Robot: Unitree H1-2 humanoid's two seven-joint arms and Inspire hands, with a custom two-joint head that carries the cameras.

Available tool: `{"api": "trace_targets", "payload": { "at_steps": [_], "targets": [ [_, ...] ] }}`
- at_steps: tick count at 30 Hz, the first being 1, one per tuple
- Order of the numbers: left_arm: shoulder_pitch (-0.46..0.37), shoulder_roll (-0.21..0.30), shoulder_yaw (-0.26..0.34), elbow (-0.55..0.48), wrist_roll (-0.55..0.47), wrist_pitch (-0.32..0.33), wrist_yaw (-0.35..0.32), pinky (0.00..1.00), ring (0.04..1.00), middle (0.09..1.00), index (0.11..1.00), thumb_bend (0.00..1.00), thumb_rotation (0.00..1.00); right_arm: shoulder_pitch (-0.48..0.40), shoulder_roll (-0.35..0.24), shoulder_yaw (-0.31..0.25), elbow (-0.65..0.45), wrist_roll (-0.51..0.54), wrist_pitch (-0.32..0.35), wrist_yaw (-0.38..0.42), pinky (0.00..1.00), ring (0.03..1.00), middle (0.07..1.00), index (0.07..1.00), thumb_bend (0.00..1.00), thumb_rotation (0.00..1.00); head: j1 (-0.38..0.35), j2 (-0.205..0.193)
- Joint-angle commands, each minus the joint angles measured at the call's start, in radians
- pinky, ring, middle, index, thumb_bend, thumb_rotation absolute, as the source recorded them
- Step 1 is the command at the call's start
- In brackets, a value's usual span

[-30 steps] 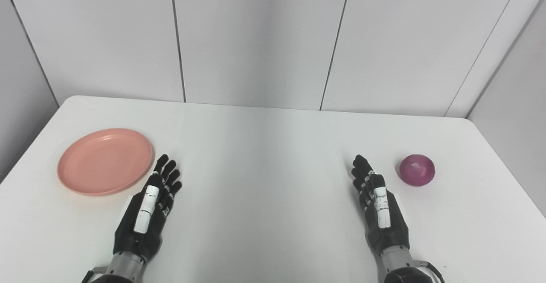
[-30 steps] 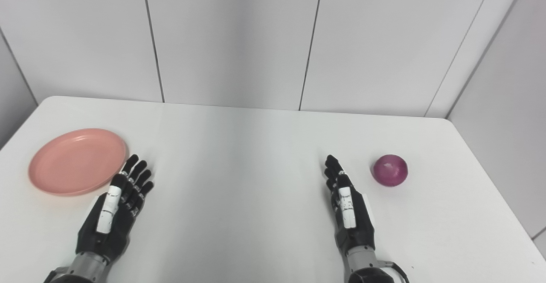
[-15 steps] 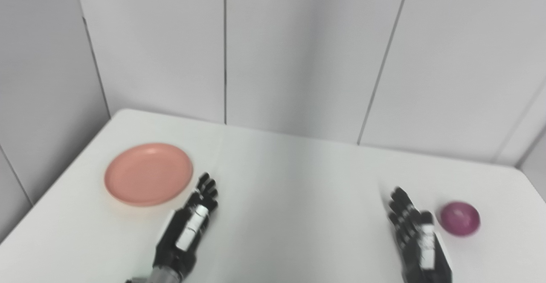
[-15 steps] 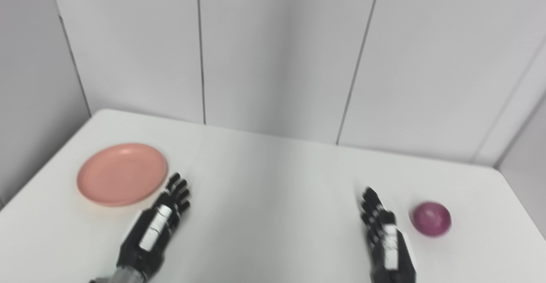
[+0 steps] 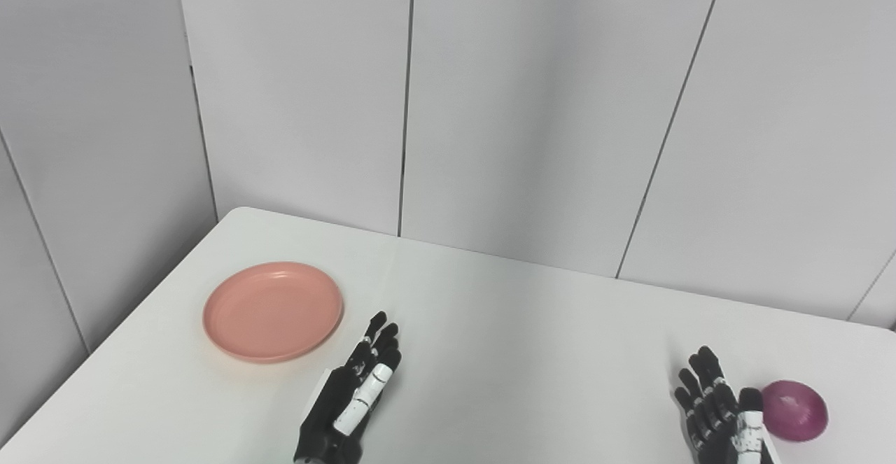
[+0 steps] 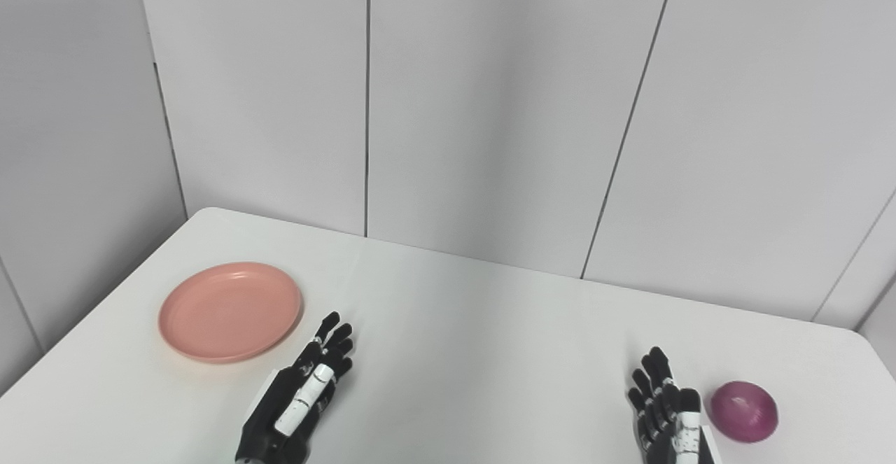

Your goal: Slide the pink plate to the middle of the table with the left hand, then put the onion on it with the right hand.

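Note:
A round pink plate lies flat on the left part of the white table. A purple onion rests near the table's right edge. My left hand is open, fingers stretched forward, palm facing inward just right of and nearer than the plate, not touching it. My right hand is open too, low at the picture's bottom edge, directly left of the onion with a small gap between them. Neither hand holds anything.
Grey wall panels close off the back and left side of the table. The table's rounded far-left corner lies behind the plate. A stretch of bare white tabletop separates the two hands.
The whole picture has shifted right and down, so the camera has turned up and to the left. Plate and onion keep the same places relative to one another, but both hands have moved a little.

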Motion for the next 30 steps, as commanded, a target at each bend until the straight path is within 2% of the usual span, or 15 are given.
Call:
{"api": "trace_targets", "payload": {
  "at_steps": [1,8,19,25,30],
  "targets": [
    [0.063,-0.029,-0.01,0.114,0.008,0.011,0.014,1.0,0.997,0.978,1.0,0.7,0.59,0.139,-0.006,-0.019,0.177,0.01,-0.047,0.03,1.0,1.0,1.0,1.0,0.69,1.0,-0.001,0.007],
    [0.075,-0.03,-0.009,0.09,0.004,0.024,0.016,1.0,0.999,0.977,1.0,0.67,0.6,0.152,-0.005,-0.018,0.148,0.015,-0.039,0.033,1.0,1.0,1.0,1.0,0.66,1.0,-0.006,0.021],
    [0.08,-0.026,-0.006,0.083,-0.002,0.035,0.013,1.0,0.994,0.971,1.0,0.7,0.59,0.152,-0.003,-0.022,0.16,0.024,-0.05,0.052,1.0,1.0,1.0,1.0,0.63,1.0,0.021,0.012],
    [0.072,-0.015,0.013,-0.034,-0.064,0.138,0.01,1.0,1.0,0.98,1.0,0.69,0.59,0.15,0.0,-0.018,0.151,0.014,-0.035,0.041,1.0,1.0,1.0,1.0,0.62,1.0,0.03,0.006],
    [0.039,0.012,0.024,-0.146,-0.124,0.23,0.007,1.0,0.995,0.976,0.984,0.76,0.61,0.147,0.001,-0.02,0.153,0.017,-0.032,0.041,1.0,1.0,1.0,1.0,0.62,1.0,0.035,0.004]
  ]
}}
